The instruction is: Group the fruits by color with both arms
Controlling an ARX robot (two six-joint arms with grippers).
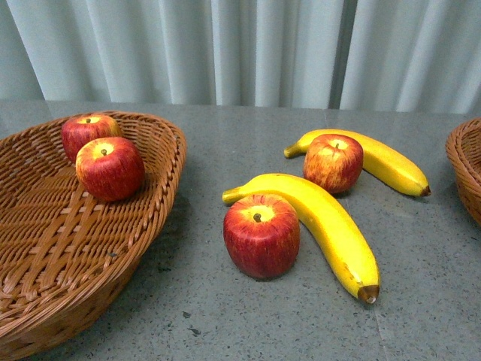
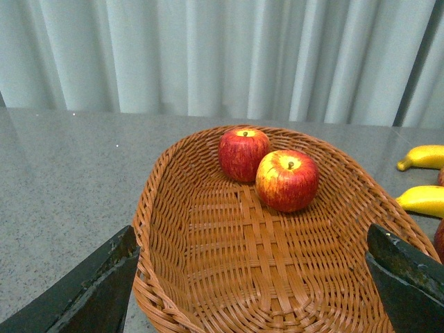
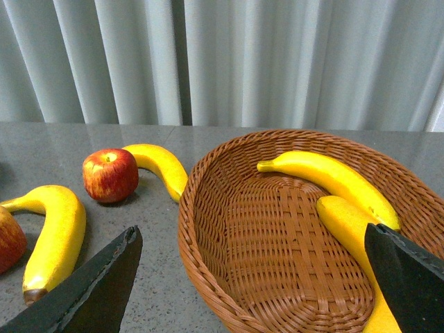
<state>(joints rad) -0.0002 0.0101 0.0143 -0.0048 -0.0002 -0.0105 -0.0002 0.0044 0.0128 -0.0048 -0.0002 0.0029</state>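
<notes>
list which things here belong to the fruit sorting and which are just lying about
Job: left basket with two sorted apples; two loose apples; two loose bananas; right basket with two sorted bananas.
Lying about: only table, curtain.

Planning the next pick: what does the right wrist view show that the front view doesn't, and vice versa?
Only right wrist: two bananas inside the right basket, plus the open right gripper. Front catches only that basket's rim. Only front: the left basket holding two apples. Both: the near banana, the far banana and two loose apples on the table.
</notes>
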